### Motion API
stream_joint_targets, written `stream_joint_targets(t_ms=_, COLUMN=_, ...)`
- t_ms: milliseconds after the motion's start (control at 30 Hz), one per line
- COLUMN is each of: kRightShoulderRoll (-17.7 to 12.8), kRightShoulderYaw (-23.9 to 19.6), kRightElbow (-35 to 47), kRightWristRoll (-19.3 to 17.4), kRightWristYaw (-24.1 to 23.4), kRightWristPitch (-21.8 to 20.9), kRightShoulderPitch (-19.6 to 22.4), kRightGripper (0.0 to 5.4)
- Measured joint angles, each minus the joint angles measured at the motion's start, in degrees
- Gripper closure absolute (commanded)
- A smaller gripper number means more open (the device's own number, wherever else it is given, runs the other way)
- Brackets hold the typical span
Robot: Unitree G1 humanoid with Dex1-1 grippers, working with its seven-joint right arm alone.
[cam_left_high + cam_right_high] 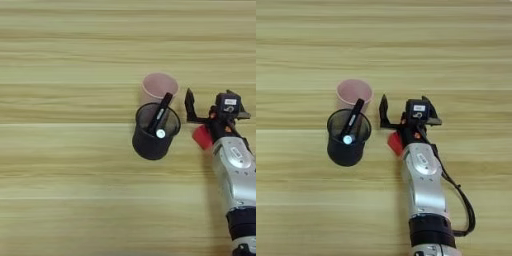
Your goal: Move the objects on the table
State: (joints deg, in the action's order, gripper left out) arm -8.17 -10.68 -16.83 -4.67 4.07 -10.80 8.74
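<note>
Pretty simple layout here on the light wood-grain table point(60, 165): black mesh cylindrical pen cup point(348, 142) as the anchor, holding a black white-tipped marker point(351, 122) leaning up toward the far rim. Right behind it, touching or nearly so, a pale pink plastic cup point(354, 93). Off to the pen cup's right, a small red cube point(395, 143), mostly tucked under the silver forearm, so only one corner showing. Black two-fingered gripper point(404, 109) hovering just beyond the cube, fingers spread apart, nothing in them. Handling-wise, guessing all light stuff. Cube probably rigid and easy, best pinched across two flat opposite faces. Pink cup likely thin and a bit squashy, tips easily, so grab low on the wall or across the rim, gently. Mesh cup stiffer with decent grip from the texture, but watch the loose marker rattling or tipping out if tilted.
</note>
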Motion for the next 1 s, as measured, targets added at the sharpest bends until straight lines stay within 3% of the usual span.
stream_joint_targets(t_ms=733, kRightShoulderRoll=0.0, kRightShoulderYaw=-0.04, kRightElbow=-1.51, kRightWristRoll=0.61, kRightWristYaw=-0.19, kRightWristPitch=-2.31, kRightShoulderPitch=0.34, kRightGripper=0.05)
stream_joint_targets(t_ms=1000, kRightShoulderRoll=0.0, kRightShoulderYaw=-0.55, kRightElbow=1.5, kRightWristRoll=0.1, kRightWristYaw=-0.03, kRightWristPitch=-2.23, kRightShoulderPitch=-0.42, kRightGripper=0.05)
